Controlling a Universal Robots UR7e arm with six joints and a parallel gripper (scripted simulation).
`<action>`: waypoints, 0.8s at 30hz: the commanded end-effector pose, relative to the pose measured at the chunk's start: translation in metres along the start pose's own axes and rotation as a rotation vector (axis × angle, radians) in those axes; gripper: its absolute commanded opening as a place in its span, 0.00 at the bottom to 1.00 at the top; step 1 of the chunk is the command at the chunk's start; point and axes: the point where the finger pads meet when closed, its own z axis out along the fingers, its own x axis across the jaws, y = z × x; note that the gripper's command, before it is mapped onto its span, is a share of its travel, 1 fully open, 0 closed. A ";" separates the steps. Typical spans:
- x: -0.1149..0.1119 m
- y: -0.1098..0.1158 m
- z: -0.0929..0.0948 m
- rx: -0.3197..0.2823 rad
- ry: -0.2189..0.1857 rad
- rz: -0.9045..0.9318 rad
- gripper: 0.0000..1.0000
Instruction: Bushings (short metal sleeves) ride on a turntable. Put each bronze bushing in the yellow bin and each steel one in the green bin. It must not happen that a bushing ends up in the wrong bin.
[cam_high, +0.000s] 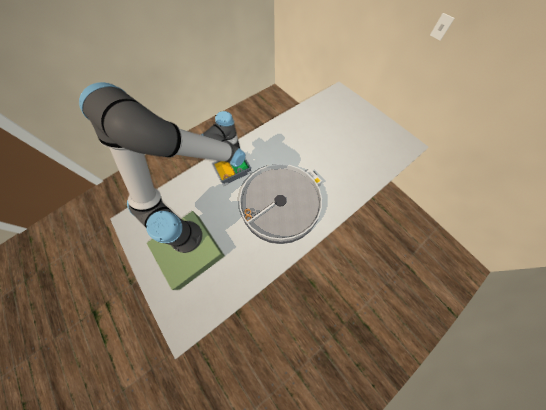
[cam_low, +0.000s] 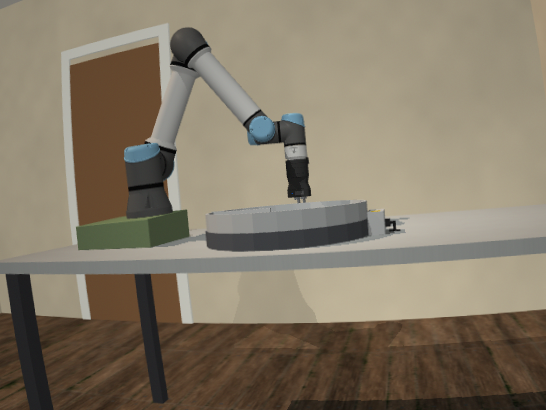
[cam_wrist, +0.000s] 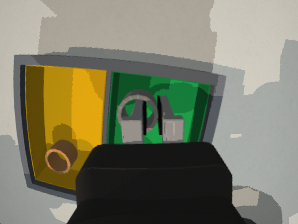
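Observation:
My gripper (cam_low: 301, 200) (cam_wrist: 152, 107) is shut on a steel bushing (cam_wrist: 122, 111) by its wall, one finger inside the ring and one outside. It is above the green bin (cam_high: 243, 165) (cam_wrist: 192, 107). The yellow bin (cam_high: 221, 168) (cam_wrist: 90, 100) adjoins it on the left in the wrist view, and a bronze bushing (cam_wrist: 70, 149) lies in it. On the turntable (cam_high: 295, 215), bronze bushings (cam_high: 247, 211) and grey ones beside them sit together near the rim, at the outer end of the bar. Exactly how many there are is too small to tell.
The turntable has a raised wall (cam_low: 285, 222), a dark centre hub (cam_high: 280, 200) and a pale bar (cam_high: 263, 211) from hub to rim. A small white box with a yellow spot (cam_high: 317, 179) stands at its outer side. The arm's base is on a green block (cam_high: 185, 265) (cam_low: 115, 237).

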 end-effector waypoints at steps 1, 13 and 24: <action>0.000 0.000 0.004 0.000 0.002 0.000 0.00; 0.000 0.000 0.010 0.000 0.002 0.000 0.00; 0.000 0.000 0.016 0.000 0.002 0.000 0.00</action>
